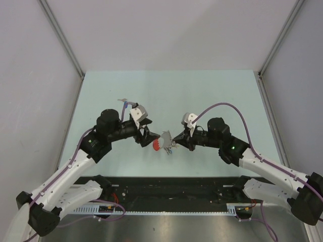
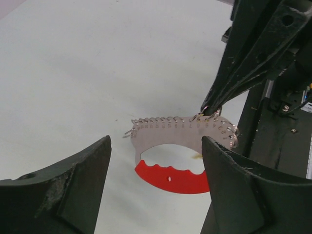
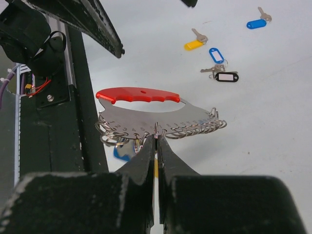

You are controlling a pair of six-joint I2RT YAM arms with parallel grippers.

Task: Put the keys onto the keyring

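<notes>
Keyring point(image 1: 164, 138) sits over the middle of the table point(image 1: 202, 91) in the top view. The right gripper point(image 1: 174, 143) pinches it from 3 o'clock, and the left gripper point(image 1: 149, 138) waits at its 9 o'clock, spread wide. Left wrist view: the fingers point(image 2: 73, 190) flank the ring without touching it, with the red arc point(image 2: 170, 178) at 6 o'clock. Right wrist view: the jaws press together on the ring's looped edge. Loose keys point(image 3: 196, 42) lie on the table toward 1 o'clock, near a black-rimmed tag point(image 3: 226, 76).

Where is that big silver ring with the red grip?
In the top view the keyring is held mid-table between the arms, pinched by the right pincer, with the open left pincer just beside it.
</notes>
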